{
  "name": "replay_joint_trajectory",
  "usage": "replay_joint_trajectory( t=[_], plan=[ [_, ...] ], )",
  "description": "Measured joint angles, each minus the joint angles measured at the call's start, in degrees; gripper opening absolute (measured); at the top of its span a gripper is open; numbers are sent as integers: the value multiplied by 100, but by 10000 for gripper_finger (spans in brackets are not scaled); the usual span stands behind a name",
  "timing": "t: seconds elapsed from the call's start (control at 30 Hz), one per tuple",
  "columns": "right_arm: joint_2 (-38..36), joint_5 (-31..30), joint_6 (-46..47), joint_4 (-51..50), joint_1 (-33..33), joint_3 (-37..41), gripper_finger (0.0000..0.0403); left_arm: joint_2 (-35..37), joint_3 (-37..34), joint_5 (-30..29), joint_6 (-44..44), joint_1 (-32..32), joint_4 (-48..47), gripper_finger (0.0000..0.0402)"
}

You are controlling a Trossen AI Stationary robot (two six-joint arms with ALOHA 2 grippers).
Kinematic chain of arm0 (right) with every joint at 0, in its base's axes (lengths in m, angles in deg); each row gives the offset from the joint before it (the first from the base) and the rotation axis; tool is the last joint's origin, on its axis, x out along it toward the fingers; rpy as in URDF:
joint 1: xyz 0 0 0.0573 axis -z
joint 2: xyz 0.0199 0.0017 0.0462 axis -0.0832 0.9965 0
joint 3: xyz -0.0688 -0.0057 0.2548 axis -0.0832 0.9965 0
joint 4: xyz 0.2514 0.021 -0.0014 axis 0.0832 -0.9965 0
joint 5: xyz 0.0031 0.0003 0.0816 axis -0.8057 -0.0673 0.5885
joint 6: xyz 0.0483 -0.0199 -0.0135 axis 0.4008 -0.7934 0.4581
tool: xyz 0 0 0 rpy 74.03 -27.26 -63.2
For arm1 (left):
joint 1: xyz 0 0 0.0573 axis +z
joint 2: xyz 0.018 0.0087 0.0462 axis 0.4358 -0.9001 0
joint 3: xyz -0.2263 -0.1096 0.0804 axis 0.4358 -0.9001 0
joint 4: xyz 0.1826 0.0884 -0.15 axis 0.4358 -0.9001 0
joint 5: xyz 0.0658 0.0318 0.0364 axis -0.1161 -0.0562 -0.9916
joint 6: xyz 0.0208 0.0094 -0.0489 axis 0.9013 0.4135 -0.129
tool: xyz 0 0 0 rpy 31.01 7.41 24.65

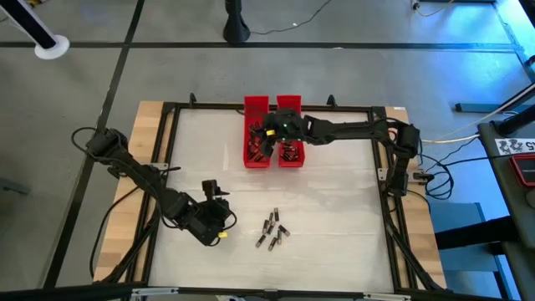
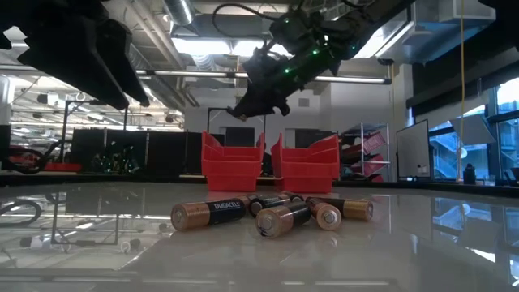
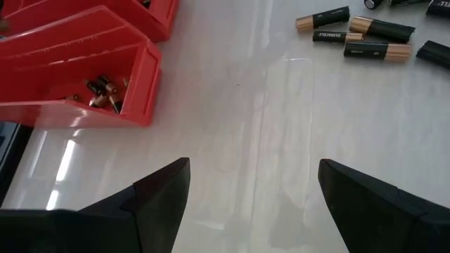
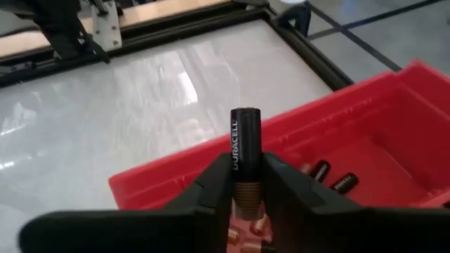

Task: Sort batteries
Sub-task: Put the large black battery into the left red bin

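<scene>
Glossy white worktop (image 1: 334, 217), edged in pale wood, mirrors the ceiling lights. Loose batteries (image 1: 272, 229) lie near the red trays (image 1: 257, 155). Above the trays, the right gripper (image 4: 246, 184) clamps one battery (image 4: 245, 151). The left gripper (image 3: 253, 190) gapes beside the loose batteries.

Right tool (image 4: 247, 184) grips 1 upright battery (image 4: 245, 156) above red tray (image 4: 365, 112).

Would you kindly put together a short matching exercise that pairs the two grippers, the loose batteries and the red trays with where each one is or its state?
Things:
1. right gripper
2. left gripper
3. loose batteries
4. red trays

Places or states:
A. at the table's far edge, side by side
B. open, above bare table
C. holding one battery over a tray
D. lying together on the tabletop

Pairs: 1-C, 2-B, 3-D, 4-A
</scene>
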Motion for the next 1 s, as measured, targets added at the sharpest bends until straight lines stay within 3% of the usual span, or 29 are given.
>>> replay_joint_trajectory(
  t=[0.4, 0.6, 0.87, 1.0],
  plan=[
    [-39, 9, -81, -291, 0, 0, 134, -2, 0, 2, -118, 28, 37, 301],
    [-606, 683, -92, -1265, -153, -2, 138, -2, 0, 2, -122, 28, 147, 301],
    [-1273, 746, -196, -2763, -1365, -4, 138, -2, -2, 46, 209, 28, 809, 301],
    [-1318, 652, 254, -3391, -2209, -4, 138, -2, -2, 371, 444, 66, 1365, 301]
  ],
)
